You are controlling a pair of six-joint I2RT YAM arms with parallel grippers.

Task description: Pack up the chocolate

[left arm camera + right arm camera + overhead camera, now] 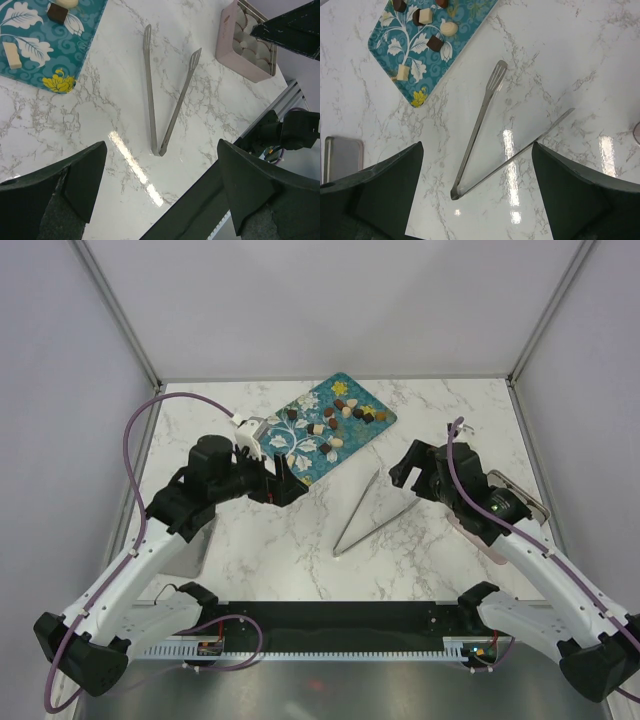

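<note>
Chocolate lies on teal tray atop marble table.

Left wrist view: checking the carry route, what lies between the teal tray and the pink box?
The tongs, lying spread open on the marble table, sit between the teal tray and the pink box; the left wrist view shows it best.
</note>
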